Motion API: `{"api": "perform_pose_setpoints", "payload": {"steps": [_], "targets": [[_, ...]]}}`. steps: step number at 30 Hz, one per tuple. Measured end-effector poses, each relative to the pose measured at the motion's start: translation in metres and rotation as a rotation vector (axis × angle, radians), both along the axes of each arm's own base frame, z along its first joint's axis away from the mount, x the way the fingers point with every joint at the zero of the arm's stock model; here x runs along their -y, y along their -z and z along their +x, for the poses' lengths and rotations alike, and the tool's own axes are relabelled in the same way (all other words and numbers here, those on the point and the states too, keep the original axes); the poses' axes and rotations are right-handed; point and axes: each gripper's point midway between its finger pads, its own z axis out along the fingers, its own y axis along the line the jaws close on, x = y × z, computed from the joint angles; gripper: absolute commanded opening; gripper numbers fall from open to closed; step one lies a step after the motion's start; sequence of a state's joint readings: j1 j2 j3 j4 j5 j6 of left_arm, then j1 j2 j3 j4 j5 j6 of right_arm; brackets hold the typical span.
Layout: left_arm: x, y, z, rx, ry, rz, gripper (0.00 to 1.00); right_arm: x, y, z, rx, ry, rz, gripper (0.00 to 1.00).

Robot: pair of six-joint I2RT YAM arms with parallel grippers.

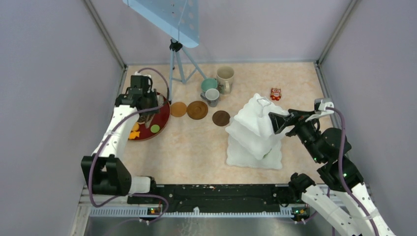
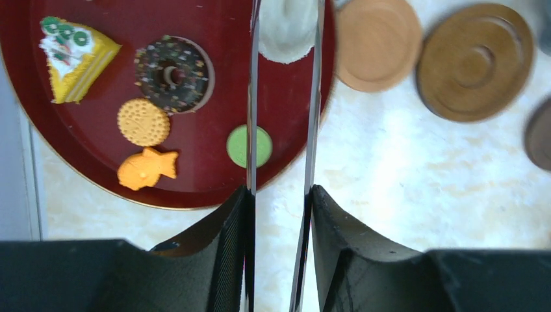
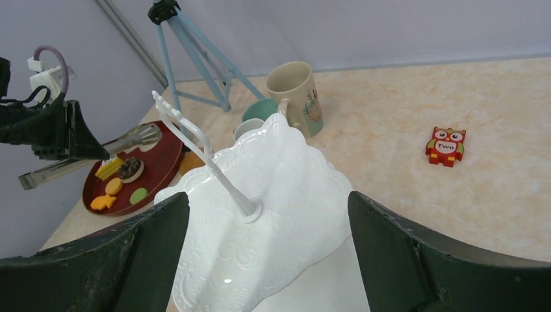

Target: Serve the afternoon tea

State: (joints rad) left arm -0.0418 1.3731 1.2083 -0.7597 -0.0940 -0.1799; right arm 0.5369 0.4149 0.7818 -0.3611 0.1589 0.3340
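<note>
My left gripper is shut on the long metal tongs and holds them over the round dark-red tray. The tong tips flank a white toy cake. On the tray lie a yellow cake slice, chocolate donut, round cookie, orange fish cookie and green macaron. My right gripper is open, just above the top tier of the white three-tier stand. Three brown coasters lie mid-table. Beige, teal and grey mugs stand behind them.
A red owl toy lies behind the stand. A blue tripod stands at the back, near the mugs. Grey walls close the table at left, right and back. The tray sits by the left wall.
</note>
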Motion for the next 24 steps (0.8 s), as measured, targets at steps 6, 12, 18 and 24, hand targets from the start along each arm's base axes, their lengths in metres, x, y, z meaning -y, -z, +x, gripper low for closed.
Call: {"api": "perform_pose_setpoints", "payload": {"steps": [6,12,18,24], "targets": [[0.067,-0.024,-0.028,0.061,0.168,-0.039,0.4,0.005,-0.013,-0.003,0.019,0.018,0.011,0.9],[0.143,-0.009,-0.083,0.015,0.352,-0.116,0.39,0.012,-0.013,-0.002,0.014,0.054,0.007,0.9],[0.192,0.016,-0.145,-0.062,0.48,-0.155,0.39,0.019,-0.014,0.0,0.019,0.089,-0.006,0.9],[0.235,0.016,-0.188,-0.038,0.578,-0.197,0.39,0.025,-0.017,0.001,0.029,0.121,-0.013,0.9]]}}
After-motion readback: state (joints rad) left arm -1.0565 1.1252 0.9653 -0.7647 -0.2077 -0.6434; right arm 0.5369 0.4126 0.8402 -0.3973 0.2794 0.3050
